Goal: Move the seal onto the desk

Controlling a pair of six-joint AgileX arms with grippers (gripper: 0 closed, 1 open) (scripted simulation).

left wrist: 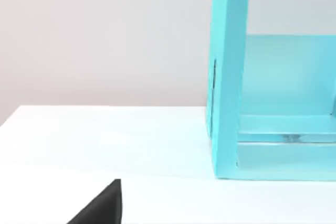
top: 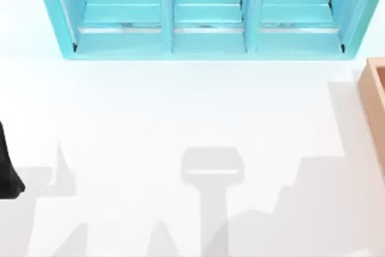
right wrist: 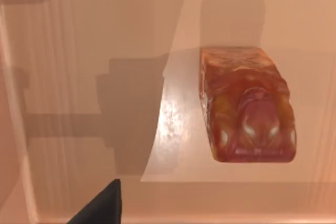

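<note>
The white bench (top: 180,118) is spread across the top view, with the turquoise three-bay shelf unit (top: 207,13) set along its 12 o'clock edge. At 3 o'clock the rim of a tan wooden box (top: 374,97) is seen. Inside that box (right wrist: 79,103), the seal (right wrist: 244,103) is seen standing upright on the glossy floor, its long axis vertical. The left arm (top: 7,170) is seen at 9 o'clock. How far either claw is open cannot be told.

Turquoise shelf unit (top: 207,13): top cropped by upper frame edge. Tan wooden box (top: 374,97): cropped at right edge. Left arm (top: 7,170): dark sliver, left edge, gripper out of frame.
</note>
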